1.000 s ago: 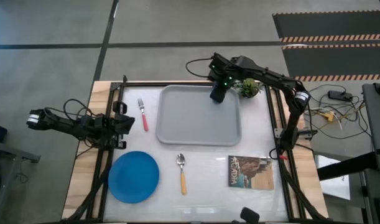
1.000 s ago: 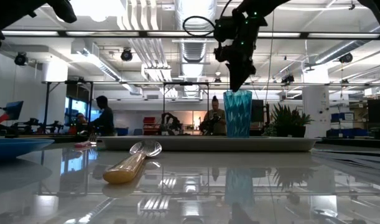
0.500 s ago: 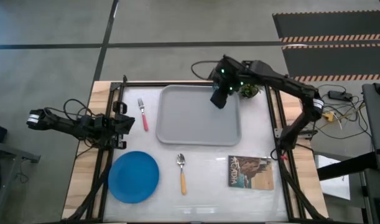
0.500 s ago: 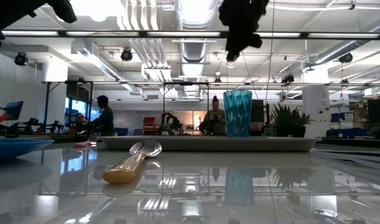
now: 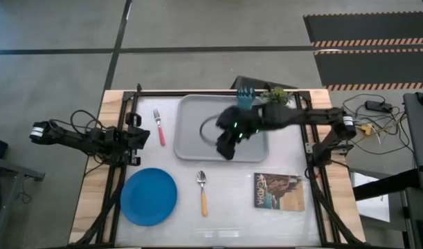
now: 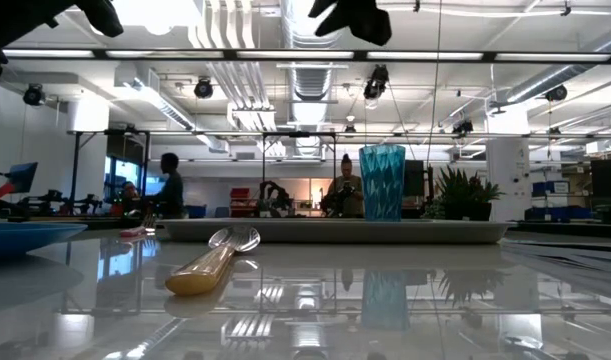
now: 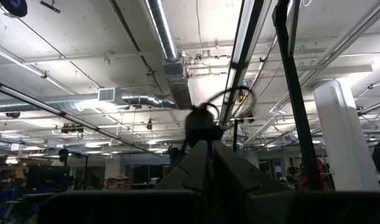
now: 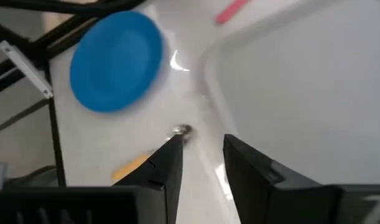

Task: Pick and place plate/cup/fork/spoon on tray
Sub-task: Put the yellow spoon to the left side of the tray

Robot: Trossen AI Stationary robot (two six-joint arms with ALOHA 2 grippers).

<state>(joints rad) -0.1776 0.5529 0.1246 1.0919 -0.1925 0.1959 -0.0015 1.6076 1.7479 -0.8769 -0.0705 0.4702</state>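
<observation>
From the high view, I judged the cup already placed: it stood at the far right corner of the tray, beside the small potted plant. My right gripper hung over the tray's near edge, arm stretched high above it, heading toward the spoon on the counter just in front of the tray. The plate lay at the near left, the fork left of the tray, a book at the near right. The left gripper waited folded at the left edge.

In the low view the cup stood upright on the tray, the spoon nearest the camera.

The left wrist view showed only ceiling; its fingers lay pressed together.

The right wrist view showed parted, empty fingers above the spoon's bowl, the plate beyond. Next, I reckoned, I needed to drop lower and straddle the handle.
</observation>
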